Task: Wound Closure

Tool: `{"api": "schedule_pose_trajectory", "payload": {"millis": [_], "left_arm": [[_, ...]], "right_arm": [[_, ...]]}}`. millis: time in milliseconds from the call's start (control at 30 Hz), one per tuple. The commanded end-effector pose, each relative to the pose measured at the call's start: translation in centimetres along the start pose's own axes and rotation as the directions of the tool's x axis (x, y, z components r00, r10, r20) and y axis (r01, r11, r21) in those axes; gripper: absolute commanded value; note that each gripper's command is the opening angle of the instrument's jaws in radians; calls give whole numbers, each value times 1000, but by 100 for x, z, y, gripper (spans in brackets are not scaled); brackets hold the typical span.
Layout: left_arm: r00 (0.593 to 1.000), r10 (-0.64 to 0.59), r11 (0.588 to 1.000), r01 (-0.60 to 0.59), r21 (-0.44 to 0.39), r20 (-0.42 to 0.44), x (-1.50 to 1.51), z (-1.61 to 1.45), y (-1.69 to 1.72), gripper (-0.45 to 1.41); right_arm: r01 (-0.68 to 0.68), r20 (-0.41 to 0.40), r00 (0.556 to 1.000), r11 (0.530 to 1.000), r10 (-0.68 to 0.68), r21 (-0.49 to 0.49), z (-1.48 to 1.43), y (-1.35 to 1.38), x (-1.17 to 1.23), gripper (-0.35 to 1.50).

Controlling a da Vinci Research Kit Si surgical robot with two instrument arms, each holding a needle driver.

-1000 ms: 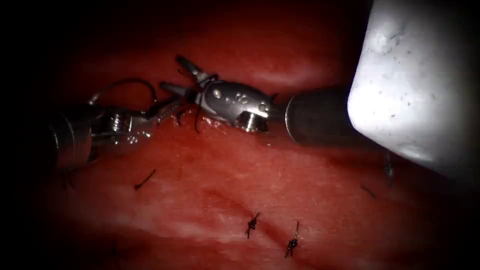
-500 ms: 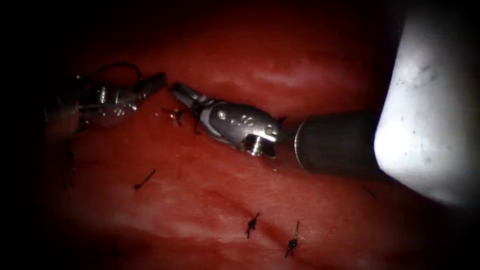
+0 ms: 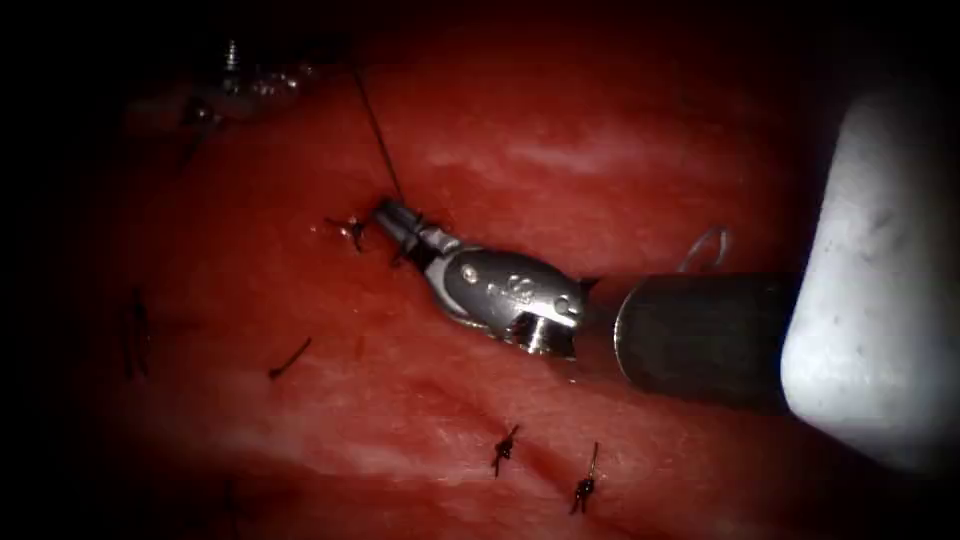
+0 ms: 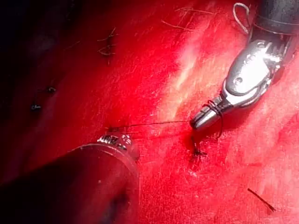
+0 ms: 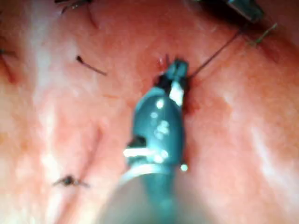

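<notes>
My right tool point(image 3: 385, 212) lies over the red tissue point(image 3: 560, 150), its jaws shut beside a small knot point(image 3: 350, 230) at the cut. Dark thread is wound around these jaws point(image 4: 196, 122). From their tip a taut thread point(image 3: 375, 130) rises to my left tool point(image 3: 255, 78), which sits dim and far off at the upper left. In the left wrist view that thread point(image 4: 149, 124) stretches straight to the left tool's wrist point(image 4: 114, 139). The right wrist view has the shut right tool point(image 5: 177, 65) with the thread point(image 5: 217, 53) leading away from it.
Two tied stitches point(image 3: 505, 447) point(image 3: 583, 487) sit lower along the cut. A cut thread end point(image 3: 290, 358) lies on the tissue to the left. A thin pale loop point(image 3: 708, 245) stands by the right tool's shaft point(image 3: 700, 335).
The left tool has pulled away upward, drawing the thread taut. The right tool's jaws, open a second ago, have shut, and it has slid slightly down and right.
</notes>
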Motion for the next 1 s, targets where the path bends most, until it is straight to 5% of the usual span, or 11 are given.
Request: {"api": "schedule_pose_trajectory", "payload": {"millis": [33,500,1000], "left_arm": [[1000,7,1000,-7,1,0,0,14,-6,-45],[1000,-9,1000,9,8,6,-27,70,-46,-45],[1000,-11,1000,11,13,12,-31,90,-51,-45]], "right_arm": [[-6,3,1000,1000,6,8,0,-14,-7,-35],[-6,14,1000,999,6,31,-12,-39,-18,-35],[-7,11,1000,999,7,54,-35,-65,-21,-35]]}}
